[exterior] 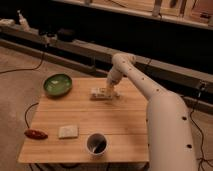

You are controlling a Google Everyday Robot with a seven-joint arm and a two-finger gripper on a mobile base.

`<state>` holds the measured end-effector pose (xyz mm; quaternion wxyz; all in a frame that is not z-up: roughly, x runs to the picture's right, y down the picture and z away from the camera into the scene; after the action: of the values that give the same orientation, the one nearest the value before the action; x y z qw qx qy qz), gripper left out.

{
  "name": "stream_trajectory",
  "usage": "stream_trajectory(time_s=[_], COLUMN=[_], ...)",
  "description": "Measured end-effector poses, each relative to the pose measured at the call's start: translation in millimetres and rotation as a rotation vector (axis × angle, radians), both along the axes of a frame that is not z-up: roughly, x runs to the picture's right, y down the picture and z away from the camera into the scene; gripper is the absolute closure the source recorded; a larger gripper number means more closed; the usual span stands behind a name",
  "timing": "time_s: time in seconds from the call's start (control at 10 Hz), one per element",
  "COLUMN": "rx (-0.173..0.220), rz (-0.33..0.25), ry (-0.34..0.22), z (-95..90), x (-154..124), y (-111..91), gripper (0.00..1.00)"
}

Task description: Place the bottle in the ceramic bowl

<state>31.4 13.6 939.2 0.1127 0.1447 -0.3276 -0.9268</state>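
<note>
At centre frame, gripper [111, 91] sits by the bottle [100, 93] (grasp step).
Cannot tell if it holds; next, secure, lift, carry upper-left to ceramic bowl [57, 85].

Whitish bottle [100, 93] flat mid-table, by gripper [112, 91]; green ceramic bowl [57, 84] far-left corner, apart.

I can read no word, number or brand anywhere here. The bottle [99, 94] lies on the far half of the wooden table [120, 125], about midway between left and right. It carries a printed label, but its marks are only dark smudges on a pale ground to me. My gripper [111, 91] is down at the bottle's right end, low over the tabletop, and I cannot tell whether it touches the bottle.
</note>
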Motion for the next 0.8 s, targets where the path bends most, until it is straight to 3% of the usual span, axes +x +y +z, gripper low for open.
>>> stream_trajectory(time_s=[0.2, 0.4, 0.8], rx=[-0.023, -0.020, -0.050], rz=[-0.036, -0.050, -0.037], ry=[0.078, 0.157, 0.159], z=[-3.1, 4.8, 20.1], x=[18, 35, 21], y=[8, 9, 19], gripper=[0.35, 0.35, 0.35])
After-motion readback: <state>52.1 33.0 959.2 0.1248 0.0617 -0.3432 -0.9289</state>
